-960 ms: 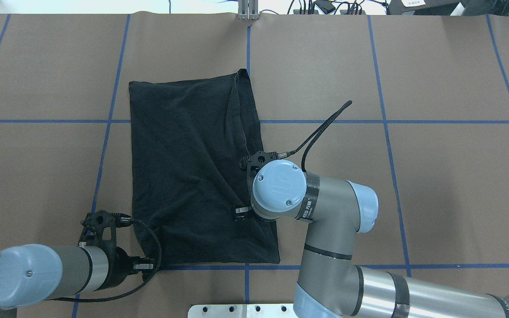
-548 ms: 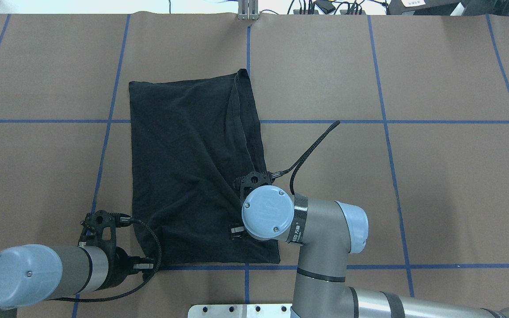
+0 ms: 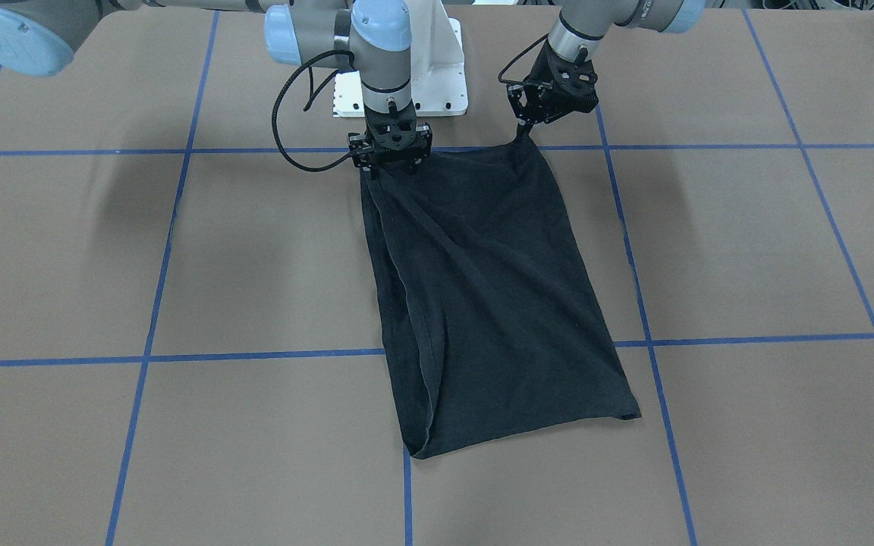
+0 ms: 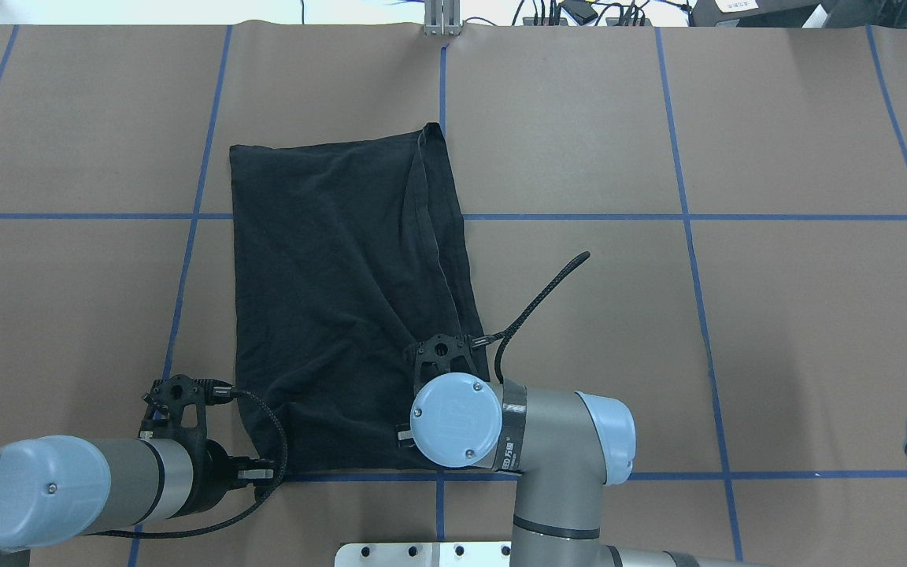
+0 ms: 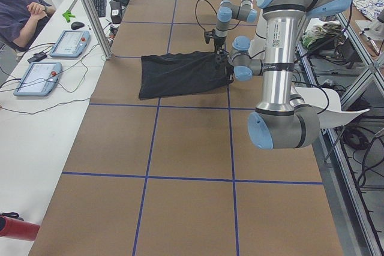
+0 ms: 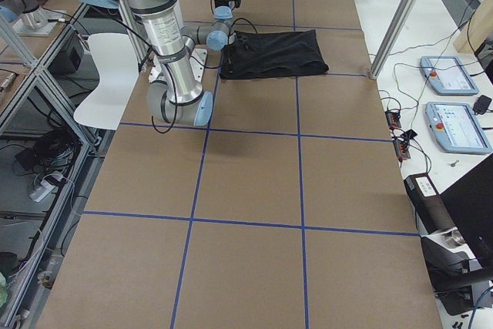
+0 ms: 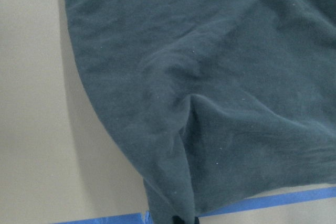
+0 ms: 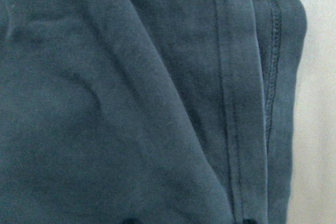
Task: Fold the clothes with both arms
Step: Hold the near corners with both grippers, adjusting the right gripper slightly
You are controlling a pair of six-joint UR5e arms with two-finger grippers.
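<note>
Right gripper (image 3: 389, 167) has slid back along hem to near corner of T-shirt (image 4: 327, 299); we see its jaws spread, cloth beneath them. Left gripper (image 3: 523, 130) unmoved, clenched on other near corner, shirt stretching away from both jaws, flat on table (image 4: 737, 315). We fear right jaws closing on single layer, so fold splits. Overhead hides right jaws under wrist; front view shows them

even bright light; t-shirt (image 7: 210, 77) clear in wrist views.

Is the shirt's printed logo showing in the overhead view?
No, the T-shirt shows only plain black fabric there, folded into a narrow rectangle.
</note>
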